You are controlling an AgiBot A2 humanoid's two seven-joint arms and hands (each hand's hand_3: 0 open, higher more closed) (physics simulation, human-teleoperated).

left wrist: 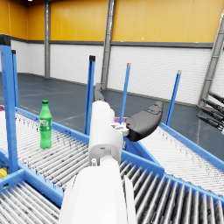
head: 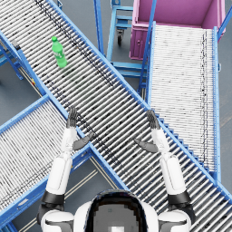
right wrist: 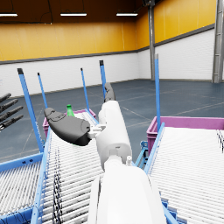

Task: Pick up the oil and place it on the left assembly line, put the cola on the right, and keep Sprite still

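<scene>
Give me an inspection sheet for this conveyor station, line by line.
Surface: central roller conveyor, running diagonally between a left roller line and a right roller line.
Job's things: Sprite bottle upright on the central roller conveyor, well beyond both hands; oil and cola not seen.
Clutter: nothing seen.
Hands: left hand and right hand open, empty, over the central roller conveyor.
Cables: nothing seen.
Surroundings: pink bin at the right roller line's far end; blue posts along the conveyor edges.

sprite (head: 58, 52) on middle conveyor (head: 106, 97), seemingly upright
</scene>
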